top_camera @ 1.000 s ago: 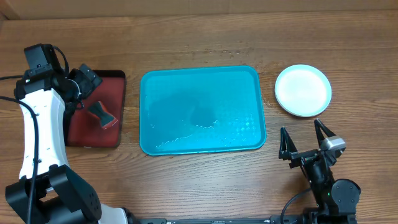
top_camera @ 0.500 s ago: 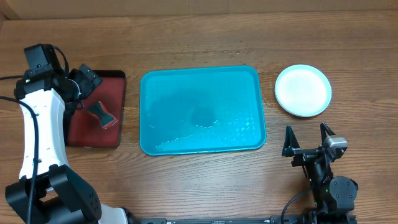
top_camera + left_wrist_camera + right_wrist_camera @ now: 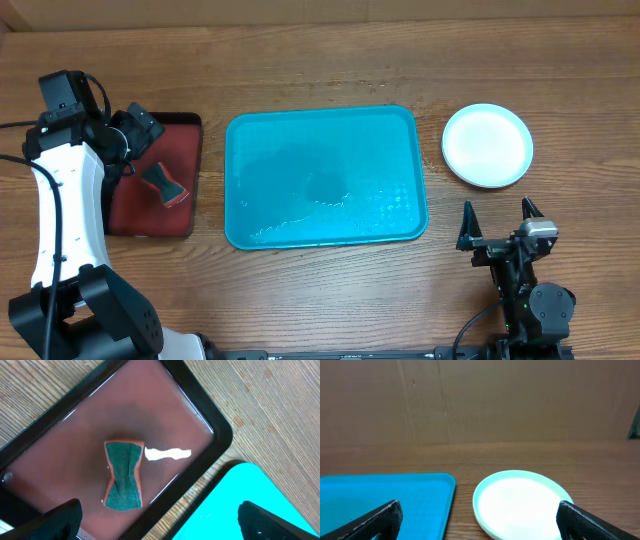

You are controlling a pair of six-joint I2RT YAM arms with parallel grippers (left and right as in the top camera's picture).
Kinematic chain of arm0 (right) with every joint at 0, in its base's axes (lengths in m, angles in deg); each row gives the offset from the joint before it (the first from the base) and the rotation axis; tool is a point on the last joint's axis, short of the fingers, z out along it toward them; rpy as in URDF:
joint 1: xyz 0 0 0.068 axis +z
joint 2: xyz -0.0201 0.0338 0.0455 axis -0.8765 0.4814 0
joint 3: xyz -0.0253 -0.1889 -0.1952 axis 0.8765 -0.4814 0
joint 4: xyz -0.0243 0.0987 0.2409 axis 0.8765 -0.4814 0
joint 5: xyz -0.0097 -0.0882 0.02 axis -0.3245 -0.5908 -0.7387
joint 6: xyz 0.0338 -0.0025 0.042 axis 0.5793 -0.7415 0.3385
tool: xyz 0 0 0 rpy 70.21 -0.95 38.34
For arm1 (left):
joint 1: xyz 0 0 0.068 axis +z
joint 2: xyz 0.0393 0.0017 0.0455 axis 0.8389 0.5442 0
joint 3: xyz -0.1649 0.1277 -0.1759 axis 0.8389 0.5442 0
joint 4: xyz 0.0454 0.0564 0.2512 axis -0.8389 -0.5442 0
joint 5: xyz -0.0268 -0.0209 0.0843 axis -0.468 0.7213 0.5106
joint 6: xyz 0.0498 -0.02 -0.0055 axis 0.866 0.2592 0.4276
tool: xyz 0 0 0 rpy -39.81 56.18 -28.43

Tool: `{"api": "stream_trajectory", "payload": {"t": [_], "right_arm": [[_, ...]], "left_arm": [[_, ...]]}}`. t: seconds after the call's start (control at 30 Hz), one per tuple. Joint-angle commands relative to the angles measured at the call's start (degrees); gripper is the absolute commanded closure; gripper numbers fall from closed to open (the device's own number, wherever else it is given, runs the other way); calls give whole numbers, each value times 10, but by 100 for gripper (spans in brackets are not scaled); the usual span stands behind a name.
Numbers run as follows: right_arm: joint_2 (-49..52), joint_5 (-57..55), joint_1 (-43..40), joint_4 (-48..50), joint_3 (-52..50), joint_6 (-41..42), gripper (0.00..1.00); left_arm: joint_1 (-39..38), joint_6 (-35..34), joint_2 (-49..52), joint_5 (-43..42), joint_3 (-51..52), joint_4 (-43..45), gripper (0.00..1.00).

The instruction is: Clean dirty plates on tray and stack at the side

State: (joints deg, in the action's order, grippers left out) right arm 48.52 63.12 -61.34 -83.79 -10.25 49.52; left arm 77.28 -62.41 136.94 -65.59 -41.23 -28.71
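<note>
The teal tray [image 3: 325, 175] lies mid-tabletop, with the plates [image 3: 487, 145] stacked just right of it. The right hand [image 3: 497, 220], wide and empty, hovers near the tray's right corner. The left hand [image 3: 160, 519], also wide, hangs over a sponge [image 3: 124, 476] left of the tray.

The left arm [image 3: 65, 210] wears smooth white plastic shells between black joints, with thin black cables [image 3: 12, 125] beside it. The right arm [image 3: 530, 300] is all black, with a small silver-grey block [image 3: 537, 229] at the wrist. The right gripper [image 3: 497, 210] has two pointed black fingers [image 3: 465, 228].
</note>
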Motion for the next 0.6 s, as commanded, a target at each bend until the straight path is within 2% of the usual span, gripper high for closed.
{"api": "stream_trajectory", "payload": {"t": [0.0, 0.57], "right_arm": [[-7, 8, -3, 4, -6, -47, 0], [-7, 4, -3, 5, -6, -46, 0]], "left_arm": [[0, -2, 4, -4, -4, 1, 0], [-1, -2, 4, -4, -4, 1, 0]]}}
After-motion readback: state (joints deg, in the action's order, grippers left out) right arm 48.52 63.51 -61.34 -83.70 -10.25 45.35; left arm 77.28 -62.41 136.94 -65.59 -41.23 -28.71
